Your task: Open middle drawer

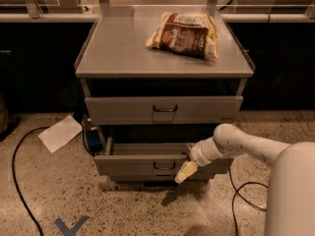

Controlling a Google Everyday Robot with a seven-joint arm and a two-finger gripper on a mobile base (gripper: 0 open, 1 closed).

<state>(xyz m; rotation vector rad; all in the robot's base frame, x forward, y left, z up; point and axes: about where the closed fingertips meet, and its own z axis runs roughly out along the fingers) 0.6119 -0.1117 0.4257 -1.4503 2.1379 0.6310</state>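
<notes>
The middle drawer (133,164) of the grey metal cabinet stands partly pulled out, with its plain grey tray (147,149) showing behind its low flat front. Its small dark loop handle (164,166) is at the centre of the front. My gripper (186,171), cream-tipped on a white arm (236,144), is at the drawer front just right of the handle. The arm reaches in from the right. The taller top drawer (162,109) above is closed. The bottom drawer is mostly hidden under the pulled-out middle one.
A brown snack bag (184,33) lies on the cabinet top (118,53). A white sheet of paper (60,132) and a black cable (19,181) lie on the speckled floor at left. Another cable (241,191) runs at right. My white body (293,195) fills the lower right.
</notes>
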